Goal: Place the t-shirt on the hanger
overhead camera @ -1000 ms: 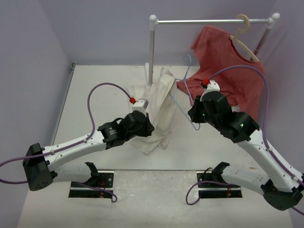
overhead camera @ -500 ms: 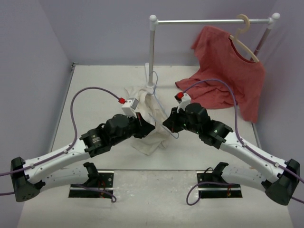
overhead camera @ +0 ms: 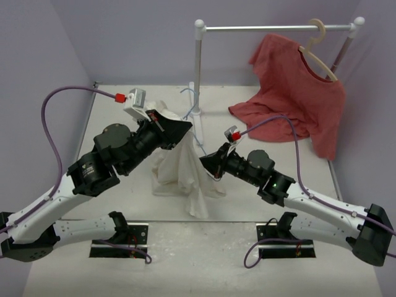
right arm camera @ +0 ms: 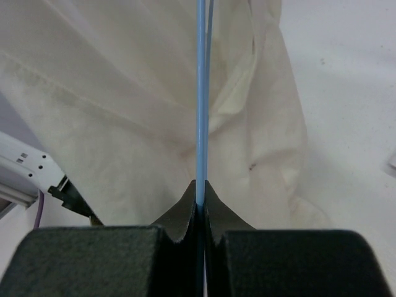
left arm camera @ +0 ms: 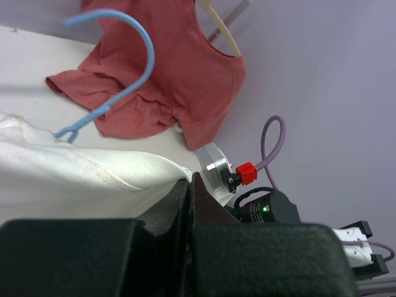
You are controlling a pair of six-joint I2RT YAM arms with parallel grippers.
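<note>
Cream t-shirt (overhead camera: pixel 179 167): centre of table (overhead camera: pixel 124 99), held up by a seamed edge, lower folds trailing on the surface.
Left end effector (left arm camera: pixel 190 182): clamped shut on that edge.
Light-blue wire hanger (right arm camera: pixel 200 93): against the shirt's 3 o'clock side, hook toward the rack post (overhead camera: pixel 198 68) at 12.
Right end effector (right arm camera: pixel 200 189): pinched closed on the wire.
Red t-shirt (overhead camera: pixel 297 93): 2 o'clock.
Open room: 9 o'clock.

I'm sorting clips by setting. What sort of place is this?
Probably a robot lab's test booth, not a home: plain lilac walls box in a white table, a left arm and right arm are bolted at its near edge, and a small garment rail holds a red t-shirt.
</note>
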